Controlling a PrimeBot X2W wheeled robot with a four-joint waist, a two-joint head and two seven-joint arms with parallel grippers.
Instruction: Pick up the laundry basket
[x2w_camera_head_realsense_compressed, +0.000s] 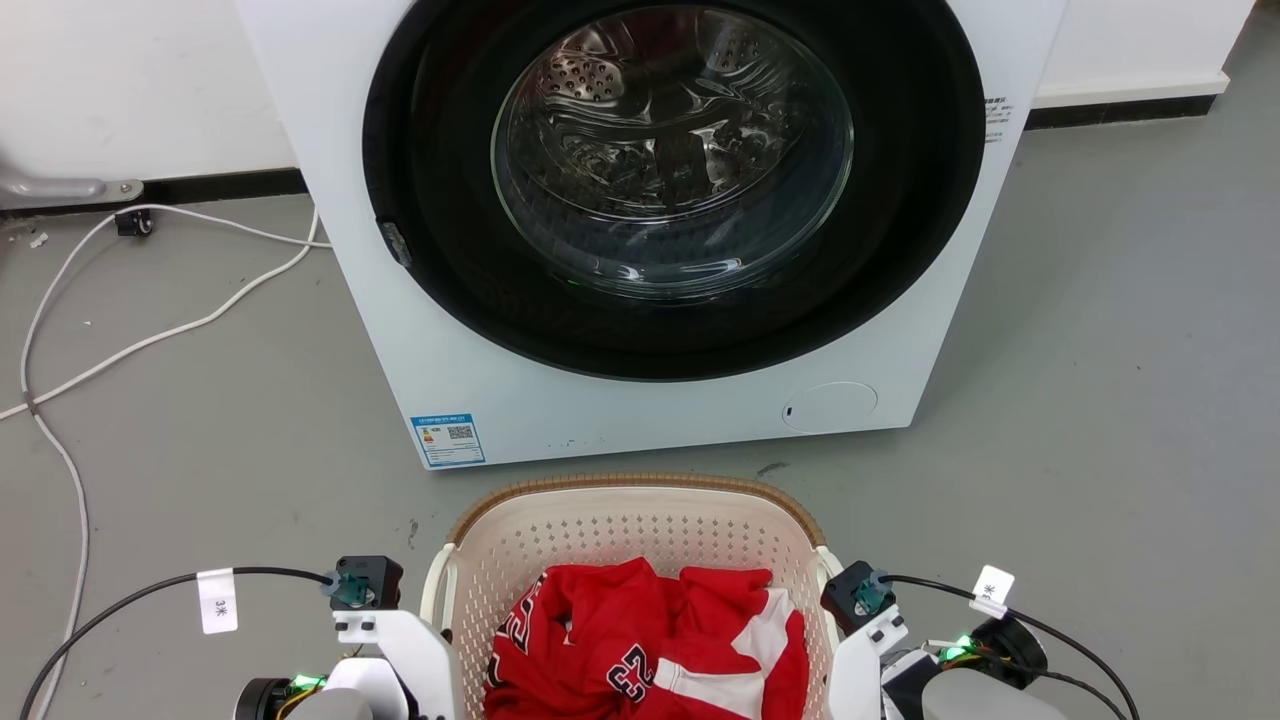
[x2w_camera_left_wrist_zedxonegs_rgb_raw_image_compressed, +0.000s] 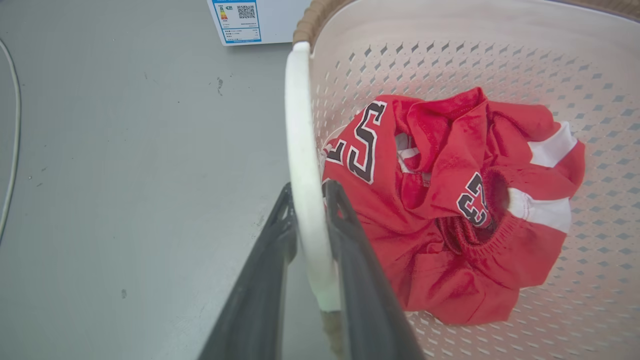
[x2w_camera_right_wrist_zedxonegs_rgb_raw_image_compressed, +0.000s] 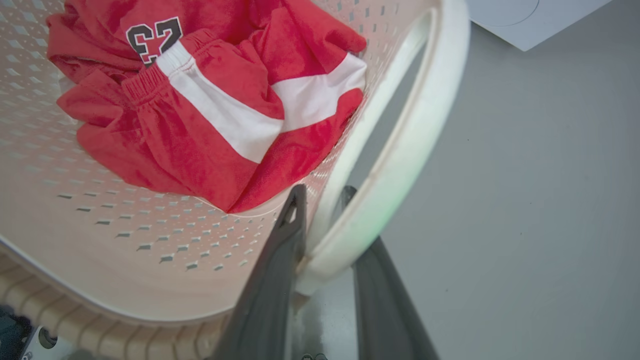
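At this moment you had both tools on the cream, perforated plastic laundry basket (x2w_camera_head_realsense_compressed: 640, 540) with the brown woven-look rim. The basket sat between the two tools. It appeared to rest on the grey concrete floor (x2w_camera_head_realsense_compressed: 1100, 400), with the white front-loading washer (x2w_camera_head_realsense_compressed: 600, 410) just beyond the fingertips. It held crumpled red-and-white sports clothing (x2w_camera_left_wrist_zedxonegs_rgb_raw_image_compressed: 450, 210).

**Left tool** (x2w_camera_left_wrist_zedxonegs_rgb_raw_image_compressed: 310, 190): the two dark fingers stood one on each side of the white plastic left handle (x2w_camera_left_wrist_zedxonegs_rgb_raw_image_compressed: 300, 125). They were pressed against it, pinching the bar near its lower end.

**Right tool** (x2w_camera_right_wrist_zedxonegs_rgb_raw_image_compressed: 323, 192): the fingers straddled the white plastic right handle (x2w_camera_right_wrist_zedxonegs_rgb_raw_image_compressed: 425, 125). The inner finger sat on the basket's inner side, and the outer finger sat outside the bar. You could judge it clamped on the handle, though the outer contact was partly hidden.

**Step in hand:** the grasp looked complete and the lift had not begun.

**Next move:** this called for raising both tools together at an equal rate, with the rim level. An unequal lift risked tilting the basket, and a smooth, narrow handle could slide through the fingers.
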